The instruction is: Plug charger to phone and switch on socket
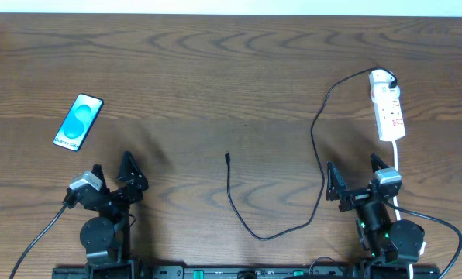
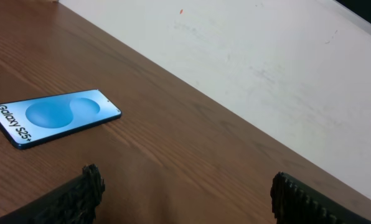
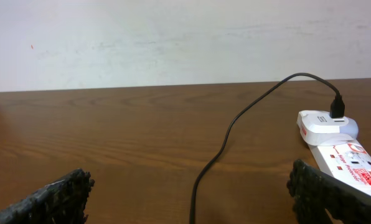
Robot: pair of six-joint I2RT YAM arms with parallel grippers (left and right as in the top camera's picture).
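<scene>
The phone (image 1: 78, 122) lies flat at the table's left, its blue screen up; the left wrist view shows it (image 2: 55, 117) ahead and to the left. My left gripper (image 1: 112, 169) (image 2: 187, 180) stands open near the front edge, short of the phone, holding nothing. The socket (image 1: 388, 108) (image 3: 344, 149) lies at the far right. The charger cable (image 1: 312, 136) (image 3: 226, 140) runs from its far end, loops toward the front, and ends in a free plug (image 1: 227, 158) at mid-table. My right gripper (image 1: 354, 169) (image 3: 190, 177) is open, empty, just before the socket.
A white cord (image 1: 396, 167) runs from the socket toward the front edge, past my right arm. A pale wall (image 3: 173, 37) rises behind the table's far edge. Bare wood lies between the phone and the plug.
</scene>
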